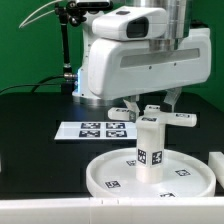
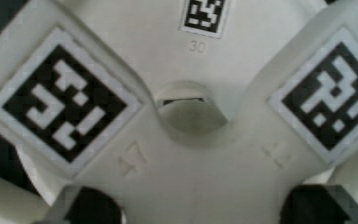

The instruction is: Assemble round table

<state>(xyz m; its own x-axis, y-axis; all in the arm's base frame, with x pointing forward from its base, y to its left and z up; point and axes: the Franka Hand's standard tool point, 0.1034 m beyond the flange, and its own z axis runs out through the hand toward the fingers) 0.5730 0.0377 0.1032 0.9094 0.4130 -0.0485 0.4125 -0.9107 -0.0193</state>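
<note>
Hand [image 1: 150, 109] sits right over the cross-shaped piece [image 1: 152, 116], fingers apart either side of it, can't tell if they're touching. That piece tops the leg [image 1: 149, 152], which stands upright inside the rimmed disc [image 1: 108, 170] on the counter [image 1: 35, 125].

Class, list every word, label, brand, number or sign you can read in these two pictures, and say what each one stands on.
No readable words or brands in either view, just a small number 30 printed below a tag and faint raised numbers on the cross-shaped piece in the wrist view.
Otherwise only black-and-white square tags, patterns not text: on the cross-shaped piece, the leg, the round disc and the marker board.
</note>
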